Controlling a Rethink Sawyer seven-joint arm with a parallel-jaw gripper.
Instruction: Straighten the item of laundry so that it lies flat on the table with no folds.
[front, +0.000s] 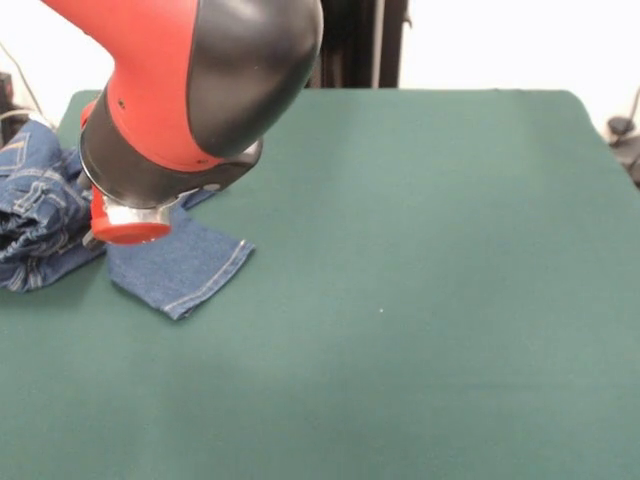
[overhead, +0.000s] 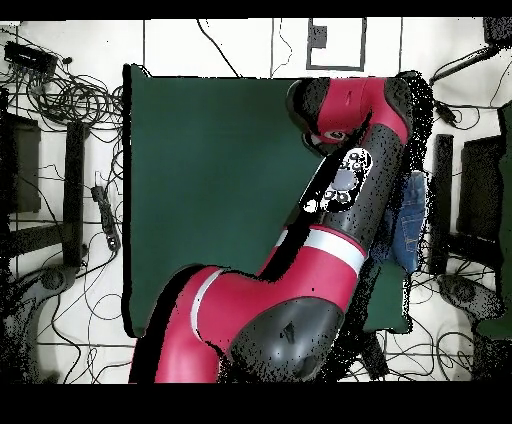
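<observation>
We see jeans (front: 60, 225) bunched at table (front: 420, 280) edge, one leg spread out; arm (front: 190, 90) covers them; gripper hidden, grip unclear.

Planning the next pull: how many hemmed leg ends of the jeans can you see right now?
1. One hemmed leg end lies flat on the table, just below the arm's wrist. The rest of the jeans is bunched at the edge; a second hem may be hidden there.

jeans (front: 180, 265): blue denim, woven, matt | table (front: 420, 250): green cloth, matt | arm (front: 200, 80): glossy plastic
</observation>
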